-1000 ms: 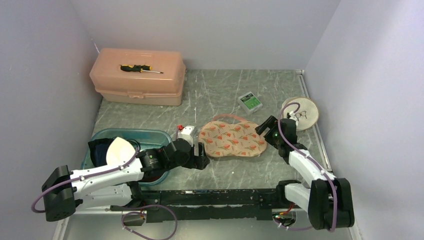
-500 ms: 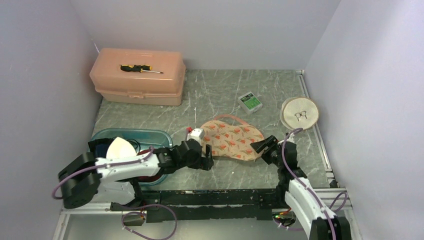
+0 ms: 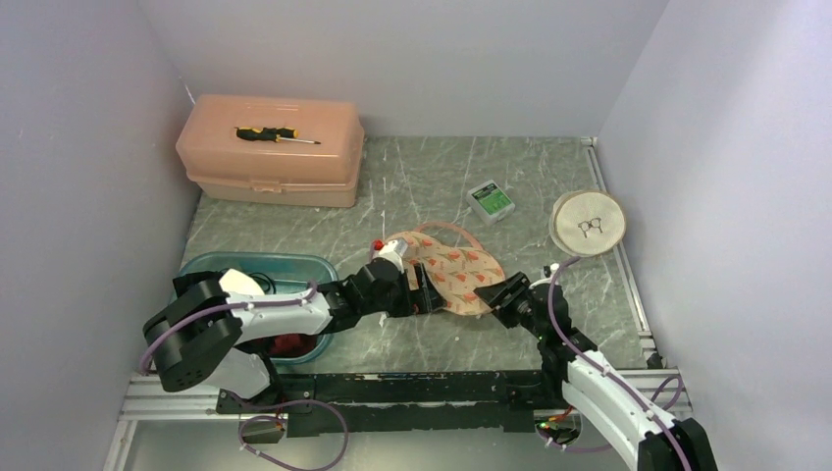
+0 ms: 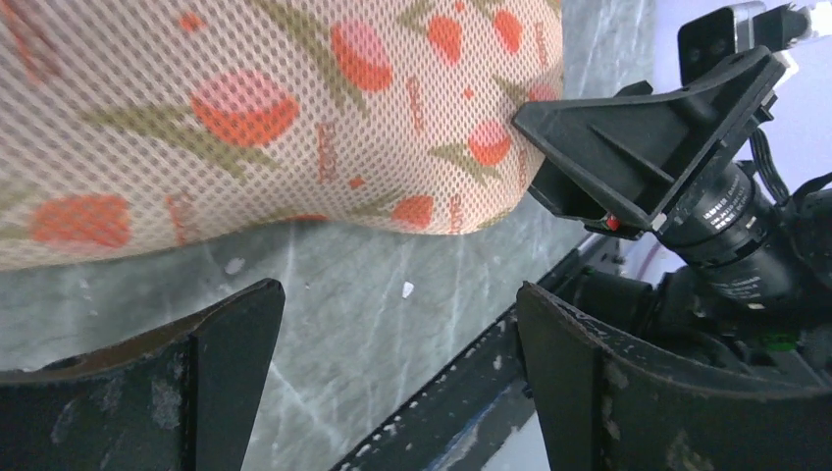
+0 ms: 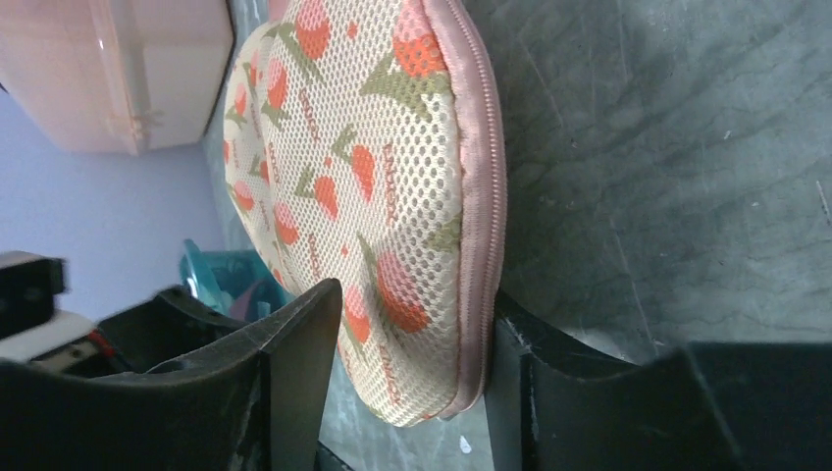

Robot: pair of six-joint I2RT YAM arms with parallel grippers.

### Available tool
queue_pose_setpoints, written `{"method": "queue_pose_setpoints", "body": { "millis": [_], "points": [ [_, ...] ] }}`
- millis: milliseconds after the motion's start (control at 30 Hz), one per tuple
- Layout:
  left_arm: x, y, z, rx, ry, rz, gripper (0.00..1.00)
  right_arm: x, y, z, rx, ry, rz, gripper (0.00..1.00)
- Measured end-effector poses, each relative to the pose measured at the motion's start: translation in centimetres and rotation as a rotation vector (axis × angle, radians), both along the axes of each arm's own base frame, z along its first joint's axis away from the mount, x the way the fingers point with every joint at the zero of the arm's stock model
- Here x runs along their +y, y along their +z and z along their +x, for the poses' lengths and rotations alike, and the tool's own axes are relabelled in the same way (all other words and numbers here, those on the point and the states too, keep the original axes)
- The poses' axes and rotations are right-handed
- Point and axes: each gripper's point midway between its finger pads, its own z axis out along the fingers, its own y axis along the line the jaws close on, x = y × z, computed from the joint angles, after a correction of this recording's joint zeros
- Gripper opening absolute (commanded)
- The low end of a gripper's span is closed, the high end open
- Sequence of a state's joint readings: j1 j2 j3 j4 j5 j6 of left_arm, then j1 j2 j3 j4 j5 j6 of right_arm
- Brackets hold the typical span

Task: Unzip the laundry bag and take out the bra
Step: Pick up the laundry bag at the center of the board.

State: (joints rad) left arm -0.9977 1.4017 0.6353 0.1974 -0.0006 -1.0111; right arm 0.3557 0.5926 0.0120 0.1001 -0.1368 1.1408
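The laundry bag point(image 3: 461, 275) point(image 4: 245, 118) point(image 5: 363, 177) is cream mesh with a red fruit print and a pink zipper seam point(image 5: 483, 196), which runs closed where I can see it. It lies mid-table, bunched and tipped up. My right gripper point(image 3: 502, 292) point(image 5: 412, 294) holds the bag's near right end, one finger on the zipper seam and the other against the mesh face. My left gripper point(image 3: 420, 294) point(image 4: 397, 294) stands wide open at the bag's near left side with only bare table between its fingers. The bra is hidden.
A teal tub point(image 3: 260, 265) with dark and red cloth sits under the left arm. At the back left stands a peach toolbox point(image 3: 270, 147) with a screwdriver point(image 3: 277, 134) on it. A small green box point(image 3: 491, 199) and a round pad with glasses point(image 3: 589, 224) lie at the right.
My right gripper came nearer and leftward and closed on the bag's end. The left gripper slid right up to the bag. The bag was pushed left and bunched up.
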Motion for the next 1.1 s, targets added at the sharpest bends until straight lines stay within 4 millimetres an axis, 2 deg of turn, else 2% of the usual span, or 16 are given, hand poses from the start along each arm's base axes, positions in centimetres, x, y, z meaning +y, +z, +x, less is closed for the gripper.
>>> {"method": "queue_pose_setpoints", "body": {
  "millis": [167, 367, 500, 633, 767, 833, 1000, 1100],
  "points": [
    [-1.0, -1.0, -0.9, 0.132, 0.041, -0.112, 0.94, 0.4, 0.5, 0.4, 0.017, -0.031, 0.063, 0.35],
    [-1.1, -0.2, -1.1, 0.271, 0.146, -0.224, 0.94, 0.7, 1.8, 0.7, 0.014, -0.058, 0.145, 0.22],
    [-0.2, 0.3, -0.9, 0.337, 0.245, -0.285, 0.94, 0.9, 2.9, 0.8, 0.004, -0.076, 0.202, 0.20],
    [0.7, -0.1, -0.4, 0.350, 0.318, -0.282, 0.92, 0.9, 3.1, 0.9, 0.003, -0.075, 0.206, 0.20],
    [2.0, -1.0, -0.2, 0.290, 0.325, -0.157, 0.93, 1.0, 2.7, 0.7, 0.018, -0.066, 0.195, 0.21],
    [2.8, -0.6, 0.3, 0.206, 0.293, -0.047, 0.94, 1.1, 2.3, 0.5, 0.030, -0.053, 0.186, 0.21],
    [2.7, 3.9, 2.1, -0.075, 0.143, 0.175, 0.94, 1.2, 1.7, 0.0, 0.062, -0.024, 0.159, 0.22],
    [1.7, 5.8, 1.7, -0.236, 0.026, 0.306, 0.94, 0.9, 1.9, 0.2, 0.065, -0.015, 0.157, 0.22]
  ]
}}
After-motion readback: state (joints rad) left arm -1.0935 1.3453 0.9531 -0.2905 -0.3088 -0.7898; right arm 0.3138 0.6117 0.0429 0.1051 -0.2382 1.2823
